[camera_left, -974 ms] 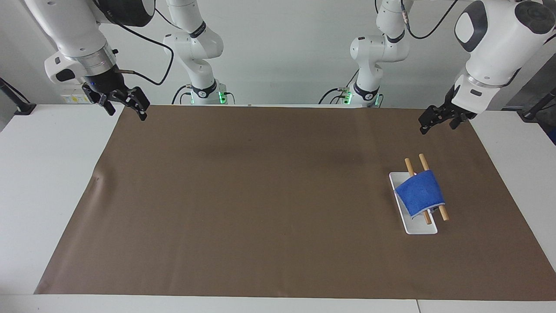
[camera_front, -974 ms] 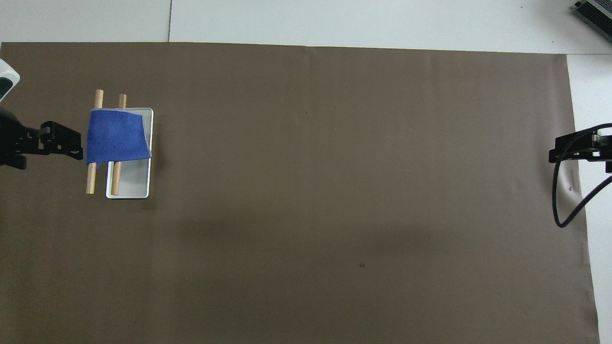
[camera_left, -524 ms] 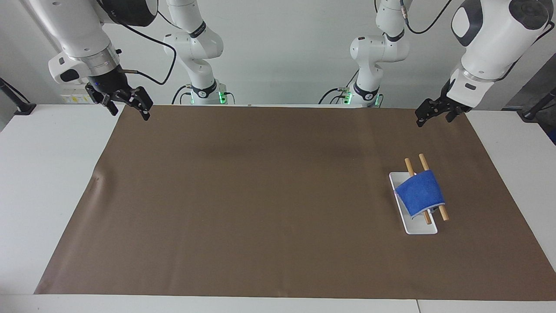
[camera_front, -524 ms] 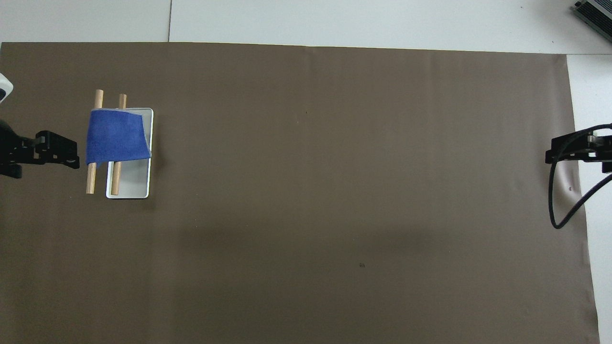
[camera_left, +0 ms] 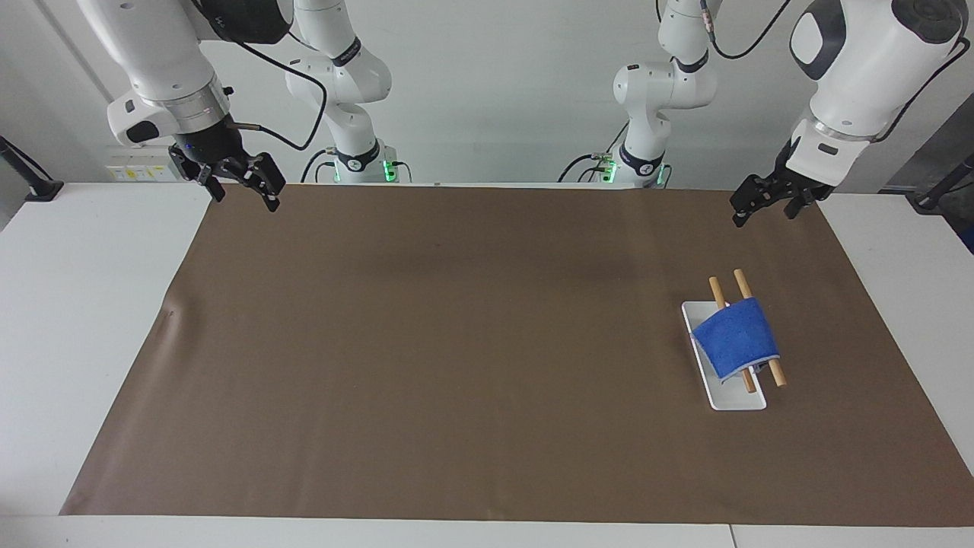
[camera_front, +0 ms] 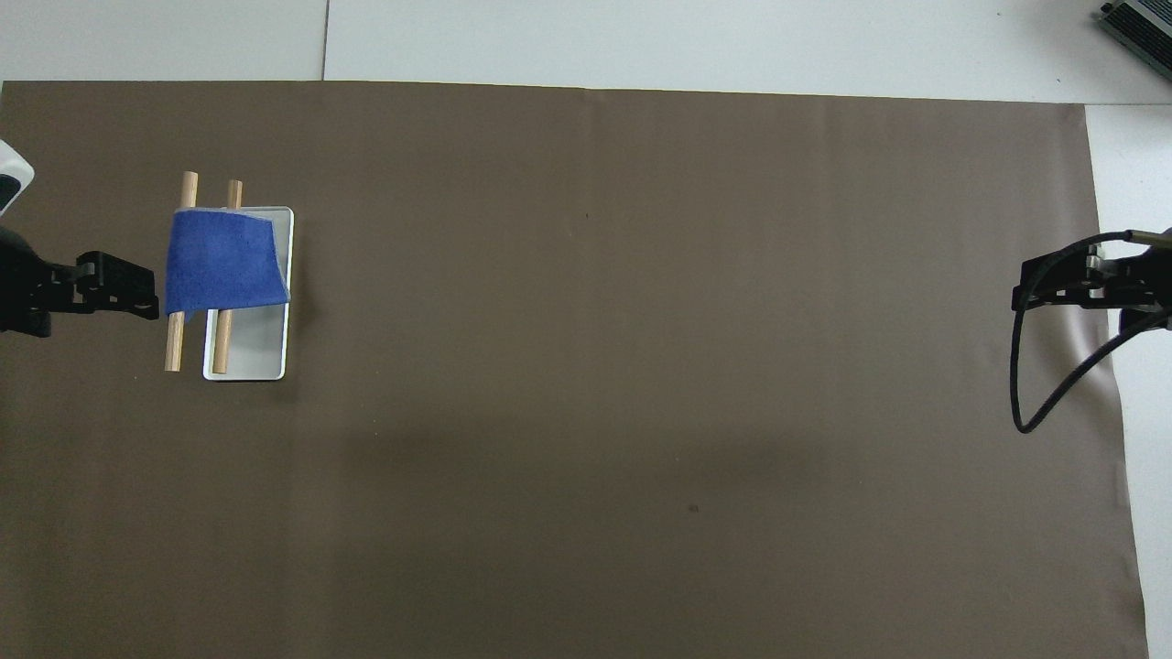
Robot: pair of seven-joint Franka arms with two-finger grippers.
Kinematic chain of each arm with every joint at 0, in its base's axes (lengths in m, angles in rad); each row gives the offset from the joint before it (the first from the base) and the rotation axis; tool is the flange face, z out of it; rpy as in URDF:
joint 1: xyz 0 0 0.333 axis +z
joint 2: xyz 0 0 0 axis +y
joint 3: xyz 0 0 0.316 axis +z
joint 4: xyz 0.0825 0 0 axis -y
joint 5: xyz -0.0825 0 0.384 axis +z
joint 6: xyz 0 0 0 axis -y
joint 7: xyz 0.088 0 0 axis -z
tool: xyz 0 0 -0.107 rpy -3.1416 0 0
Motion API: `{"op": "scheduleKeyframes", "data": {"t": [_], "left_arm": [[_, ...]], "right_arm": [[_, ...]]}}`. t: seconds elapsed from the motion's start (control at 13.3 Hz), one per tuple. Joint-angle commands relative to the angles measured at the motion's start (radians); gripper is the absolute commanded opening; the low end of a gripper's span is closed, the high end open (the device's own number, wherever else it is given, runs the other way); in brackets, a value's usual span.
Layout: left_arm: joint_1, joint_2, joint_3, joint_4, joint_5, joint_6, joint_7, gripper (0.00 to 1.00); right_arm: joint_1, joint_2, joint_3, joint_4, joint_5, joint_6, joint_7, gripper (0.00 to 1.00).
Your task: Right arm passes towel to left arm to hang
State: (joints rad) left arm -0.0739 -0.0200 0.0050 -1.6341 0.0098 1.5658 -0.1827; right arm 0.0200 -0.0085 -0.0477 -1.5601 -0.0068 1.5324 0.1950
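The blue towel [camera_left: 736, 337] hangs draped over two wooden rods [camera_left: 775, 372], one over a white tray [camera_left: 735, 400] and one beside it, at the left arm's end of the table; it also shows in the overhead view [camera_front: 222, 262]. My left gripper [camera_left: 762, 210] is open and empty, up in the air over the mat beside the rods, apart from the towel; the overhead view [camera_front: 137, 291] shows it next to the towel's edge. My right gripper [camera_left: 243, 190] is open and empty over the mat's corner at the right arm's end [camera_front: 1053, 284], its black cable looping below it.
A brown mat [camera_left: 472, 342] covers most of the white table [camera_left: 84, 304]. Two more white arms [camera_left: 342, 84] stand at the robots' edge of the table. A grey device [camera_front: 1140, 20] sits at the table's corner farthest from the robots.
My right gripper has moved in over the mat's corner, toward the table's middle. My left gripper has barely moved and stays near the rods. The towel has not moved.
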Motion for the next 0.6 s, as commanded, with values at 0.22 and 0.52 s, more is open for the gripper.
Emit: {"op": "scheduleKeyframes", "data": {"t": [0.22,0.52], "left_arm": [[-0.003,-0.026,0.003,-0.029,-0.019,0.048,0.014,1.0],[-0.001,-0.025,0.003,-0.024,-0.016,0.051,0.015,1.0]], "right_arm": [[0.009,-0.027,0.0,-0.031,0.001,0.002,-0.017,1.0],[0.009,-0.027,-0.008,-0.031,0.005,0.002,-0.006,1.0]]}}
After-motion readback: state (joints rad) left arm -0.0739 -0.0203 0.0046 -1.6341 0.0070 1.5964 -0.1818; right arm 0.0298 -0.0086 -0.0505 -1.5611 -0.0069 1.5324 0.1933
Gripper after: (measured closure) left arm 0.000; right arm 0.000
